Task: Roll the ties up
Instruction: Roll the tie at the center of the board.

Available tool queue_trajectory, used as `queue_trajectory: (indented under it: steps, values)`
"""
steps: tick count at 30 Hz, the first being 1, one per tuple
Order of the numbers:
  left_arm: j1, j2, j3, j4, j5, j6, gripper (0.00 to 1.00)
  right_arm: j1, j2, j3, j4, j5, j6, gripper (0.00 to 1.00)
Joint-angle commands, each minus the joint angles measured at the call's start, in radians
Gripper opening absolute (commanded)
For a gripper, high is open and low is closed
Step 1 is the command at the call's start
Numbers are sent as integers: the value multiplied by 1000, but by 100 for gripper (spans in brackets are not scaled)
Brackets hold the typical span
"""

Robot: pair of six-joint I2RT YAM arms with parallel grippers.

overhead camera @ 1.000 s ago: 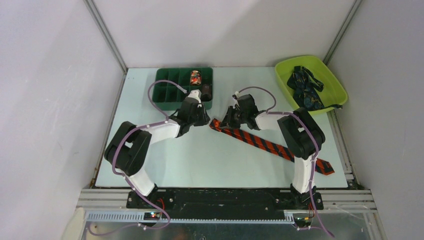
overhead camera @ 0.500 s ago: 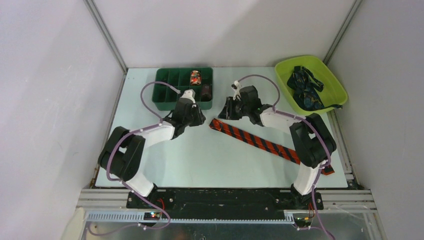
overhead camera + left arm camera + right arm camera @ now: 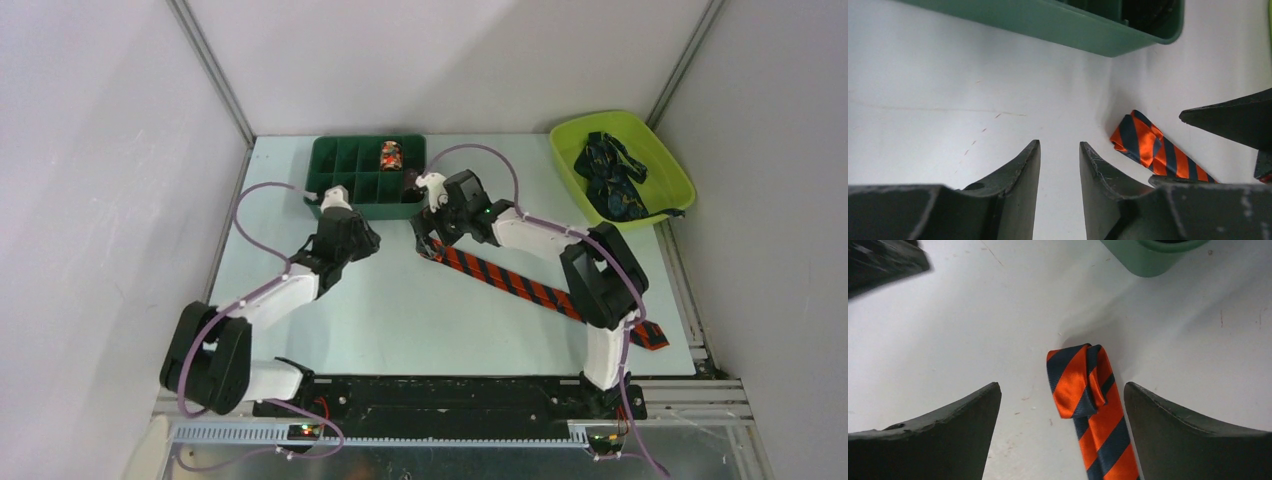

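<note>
Where the tie (image 3: 1075, 390) ends in a fold, the right pincer (image 3: 1062, 387) straddles it, wide. The left pincer (image 3: 1059, 147) stands narrow, empty.

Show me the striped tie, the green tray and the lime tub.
striped tie (image 3: 1078, 382), right wrist view, folded end.
green tray (image 3: 335, 160), top view, empty compartment.
lime tub (image 3: 662, 172), top view, bare right side.

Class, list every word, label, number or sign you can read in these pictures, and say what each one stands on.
No readable text in any view.
Striped tie: stripes only, no label showing.
Green tray and lime bin: plain, no markings visible.
Small multicoloured roll in the tray: too small to tell whether its pattern holds lettering.
</note>
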Motion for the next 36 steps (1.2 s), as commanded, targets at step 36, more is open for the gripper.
queue_trajectory:
  steps: [36]
  values:
    - [135, -197, -121, -75, -52, -85, 43, 78, 290, 299, -308, 141, -315, 63]
